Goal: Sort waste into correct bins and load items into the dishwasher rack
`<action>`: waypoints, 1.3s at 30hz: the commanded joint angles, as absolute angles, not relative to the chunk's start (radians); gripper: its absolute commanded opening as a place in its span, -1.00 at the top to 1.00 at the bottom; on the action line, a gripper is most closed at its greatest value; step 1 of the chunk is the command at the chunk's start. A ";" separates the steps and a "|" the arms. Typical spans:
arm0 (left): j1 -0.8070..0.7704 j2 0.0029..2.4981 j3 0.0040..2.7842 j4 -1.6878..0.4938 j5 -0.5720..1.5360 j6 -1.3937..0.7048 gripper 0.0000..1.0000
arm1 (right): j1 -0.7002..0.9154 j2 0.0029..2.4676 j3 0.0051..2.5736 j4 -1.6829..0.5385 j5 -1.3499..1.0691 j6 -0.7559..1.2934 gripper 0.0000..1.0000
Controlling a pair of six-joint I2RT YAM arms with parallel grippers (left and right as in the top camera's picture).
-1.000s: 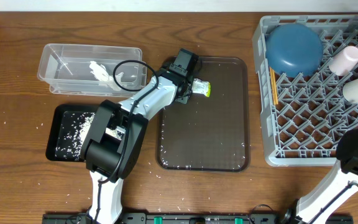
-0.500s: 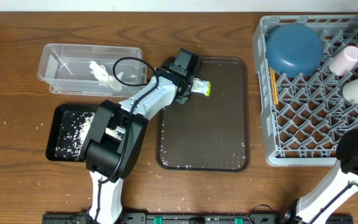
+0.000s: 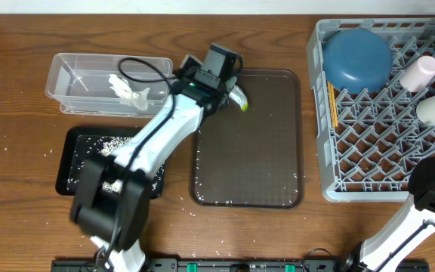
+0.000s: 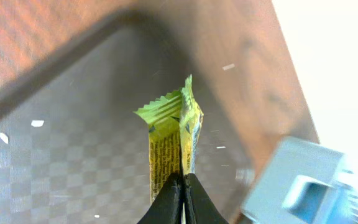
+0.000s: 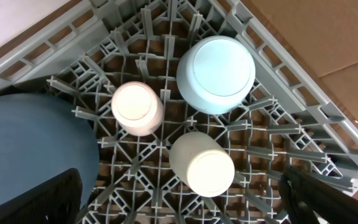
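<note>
Glossy crinkled wrapper (image 4: 169,146); textured matt brown tray (image 3: 255,151); wood-grain table (image 3: 21,113); grey plastic rack (image 3: 368,193).

Left arm (image 3: 165,130) stretched forward, jaws clamped on snack wrapper (image 4: 169,146); right arm (image 3: 431,190) at near right corner, jaws spread.

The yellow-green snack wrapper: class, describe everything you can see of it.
The small yellow-green printed snack wrapper looks like thin crinkly film, with a serrated end and dark print. Creased lengthwise, it is pinched at one end by the shut jaws of the left gripper, over a corner of the flat brown serving tray. Whether it touches the tray is unclear.
</note>
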State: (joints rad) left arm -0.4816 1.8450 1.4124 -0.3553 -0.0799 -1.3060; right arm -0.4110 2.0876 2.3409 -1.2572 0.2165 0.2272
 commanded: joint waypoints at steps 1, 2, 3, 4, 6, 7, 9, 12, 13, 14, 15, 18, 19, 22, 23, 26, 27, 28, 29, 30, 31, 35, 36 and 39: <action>-0.466 1.793 1.411 -0.365 -0.181 -1.184 0.88 | -0.425 2.093 2.340 -1.257 0.220 0.231 -0.99; -0.458 1.782 1.411 -0.369 -0.197 -1.170 0.87 | -0.425 2.093 2.340 -1.257 0.220 0.231 -0.99; -0.449 1.773 1.411 -0.379 -0.212 -1.164 0.87 | -0.425 2.093 2.340 -1.257 0.220 0.231 -0.99; -0.437 1.764 1.411 -0.393 -0.227 -1.163 0.88 | -0.425 2.093 2.340 -1.257 0.220 0.231 -0.98; -0.407 1.752 1.411 -0.419 -0.255 -1.163 0.88 | -0.425 2.093 2.340 -1.257 0.220 0.231 -0.98; -0.387 1.749 1.411 -0.430 -0.268 -1.163 0.88 | -0.425 2.093 2.340 -1.257 0.220 0.231 -0.98; -0.341 1.748 1.411 -0.449 -0.279 -1.163 0.88 | -0.425 2.093 2.340 -1.257 0.220 0.231 -0.99; -0.263 1.748 1.411 -0.463 -0.280 -1.164 0.88 | -0.425 2.093 2.340 -1.257 0.220 0.231 -0.99; -0.233 1.748 1.411 -0.454 -0.281 -1.164 0.88 | -0.425 2.093 2.340 -1.257 0.220 0.231 -0.98; -0.203 1.748 1.411 -0.440 -0.281 -1.164 0.88 | -0.425 2.093 2.340 -1.257 0.220 0.231 -0.99; -0.177 1.748 1.411 -0.427 -0.276 -1.164 0.88 | -0.425 2.093 2.340 -1.257 0.220 0.231 -0.98; -0.094 1.748 1.411 -0.390 -0.187 -1.163 0.88 | -0.425 2.093 2.340 -1.257 0.220 0.231 -0.98; -0.070 1.748 1.411 -0.383 -0.130 -1.163 0.88 | -0.425 2.093 2.340 -1.257 0.220 0.231 -0.98; -0.019 1.748 1.411 -0.380 0.042 -1.145 0.70 | -0.425 2.093 2.340 -1.257 0.220 0.231 -0.99; -0.011 1.748 1.411 -0.377 0.093 -1.115 0.66 | -0.425 2.093 2.340 -1.257 0.220 0.231 -0.99; -0.017 1.748 1.411 -0.331 0.298 -0.857 0.20 | -0.425 2.093 2.340 -1.257 0.220 0.231 -0.98; -0.030 1.748 1.411 -0.311 0.364 -0.749 0.05 | -0.425 2.093 2.340 -1.257 0.220 0.231 -0.98; -0.047 1.748 1.411 -0.295 0.420 -0.644 -0.08 | -0.425 2.093 2.340 -1.257 0.220 0.231 -0.98; -0.060 1.748 1.411 -0.286 0.452 -0.574 -0.18 | -0.425 2.093 2.340 -1.257 0.220 0.231 -0.98; -0.087 1.748 1.411 -0.277 0.485 -0.478 -0.30 | -0.425 2.093 2.340 -1.257 0.220 0.231 -0.98; -0.116 1.748 1.411 -0.277 0.486 -0.417 -0.36 | -0.425 2.093 2.340 -1.257 0.220 0.231 -0.99; -0.224 1.758 1.411 -0.279 0.455 -0.215 -0.50 | -0.425 2.093 2.340 -1.257 0.220 0.231 -0.98; -0.255 1.765 1.411 -0.278 0.408 -0.189 -0.52 | -0.425 2.093 2.340 -1.257 0.220 0.231 -0.98; -0.342 1.799 1.411 -0.278 0.167 -0.171 -0.53 | -0.424 2.093 2.340 -1.257 0.220 0.231 -0.98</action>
State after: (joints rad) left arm -0.2852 1.7672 1.4124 -0.2802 0.3569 -0.3248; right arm -0.4110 2.0876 2.3409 -1.2572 0.2165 0.2272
